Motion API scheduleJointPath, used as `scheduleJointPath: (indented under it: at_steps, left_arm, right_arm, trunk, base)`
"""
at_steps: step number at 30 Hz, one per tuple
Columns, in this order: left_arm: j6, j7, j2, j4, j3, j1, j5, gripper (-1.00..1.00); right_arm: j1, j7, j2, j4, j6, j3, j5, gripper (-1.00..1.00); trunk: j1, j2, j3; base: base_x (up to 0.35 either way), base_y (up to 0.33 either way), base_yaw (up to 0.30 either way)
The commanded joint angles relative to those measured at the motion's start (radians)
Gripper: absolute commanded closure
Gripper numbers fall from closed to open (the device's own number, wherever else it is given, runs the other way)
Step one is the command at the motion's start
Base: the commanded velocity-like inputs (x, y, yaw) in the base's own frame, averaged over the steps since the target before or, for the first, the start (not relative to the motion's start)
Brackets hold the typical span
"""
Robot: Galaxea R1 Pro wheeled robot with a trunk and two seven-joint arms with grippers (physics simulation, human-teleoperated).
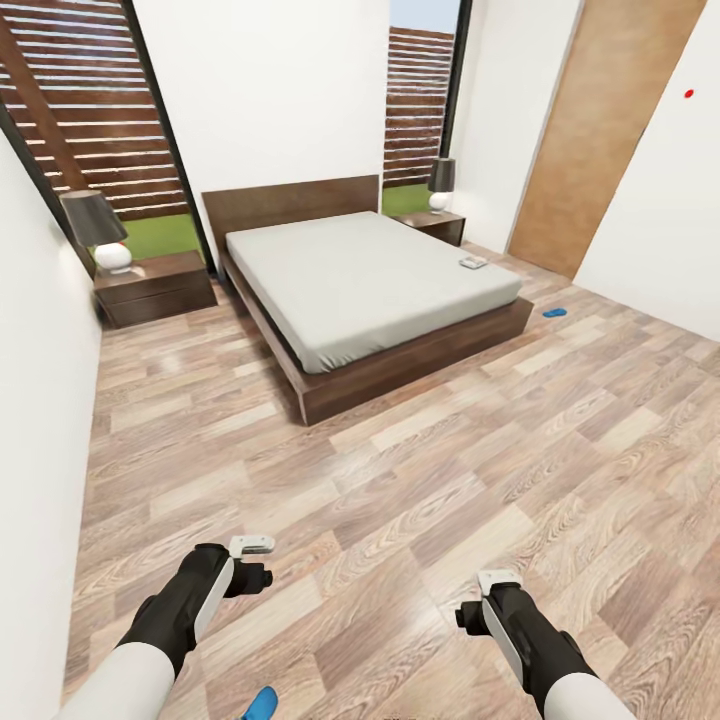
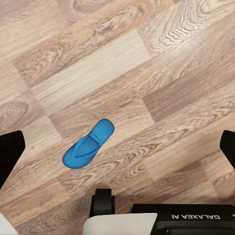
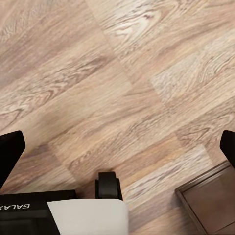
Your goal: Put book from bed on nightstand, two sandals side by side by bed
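Bedroom with white walls and plank floor point(image 1: 400, 500), seen from the head camera; slatted fence and lawn behind tall windows. Large low bed point(image 1: 370, 275) against the far wall, dark frame, grey mattress. Brown door point(image 1: 600, 130) at right. Two nightstands: left one point(image 1: 155, 288) beside the bed's left side, right one point(image 1: 432, 225) at its far right corner, each carrying a lamp point(image 1: 95, 228). Book point(image 1: 473, 263) lying flat near the mattress's right edge, small and pale from here, cover unreadable. One blue sandal point(image 1: 553, 311) on the floor just right of the bed's foot corner; the other sandal point(image 2: 88, 145) lying flat on the planks close to the robot, below the left arm, well apart from the bed. Left gripper point(image 2: 117, 147) hanging above that sandal, fingers spread wide, grasping nothing. Right gripper point(image 3: 117, 147) over bare planks, likewise spread and empty, a dark wooden corner at the edge of its wrist view.
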Motion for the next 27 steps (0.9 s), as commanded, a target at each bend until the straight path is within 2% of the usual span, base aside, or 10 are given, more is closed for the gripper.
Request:
scheduleJointPath:
  at_steps: [1,7,15,27]
  left_arm:
    - [0.005,0.002,0.0,-0.001,0.0,0.0,0.005,-1.0]
    - [0.005,0.002,0.001,-0.001,-0.001,0.0,0.003,-1.0]
    - [0.005,0.002,0.0,-0.001,-0.003,0.0,0.003,-1.0]
    - [0.005,0.002,0.003,-0.001,-0.001,0.0,0.002,-1.0]
  right_arm:
    - [0.0,-0.004,0.0,-0.001,0.005,0.001,0.0,-1.0]
    - [0.0,-0.004,0.0,-0.001,0.005,0.001,0.0,-1.0]
    - [0.0,-0.005,0.001,-0.001,0.005,-0.001,0.0,-1.0]
    - [0.0,-0.005,0.0,-0.002,0.0,-0.001,0.0,-1.0]
  trunk:
    - [0.0,-0.001,-0.001]
    - [0.0,-0.001,-0.001]
    - [0.0,-0.001,-0.001]
    - [0.0,-0.001,-0.001]
  base:
    - [-0.047,0.067,-0.026]
    - [-0.036,0.029,-0.008]
    - [-0.164,0.056,0.0]
    - [-0.009,0.003,0.0]
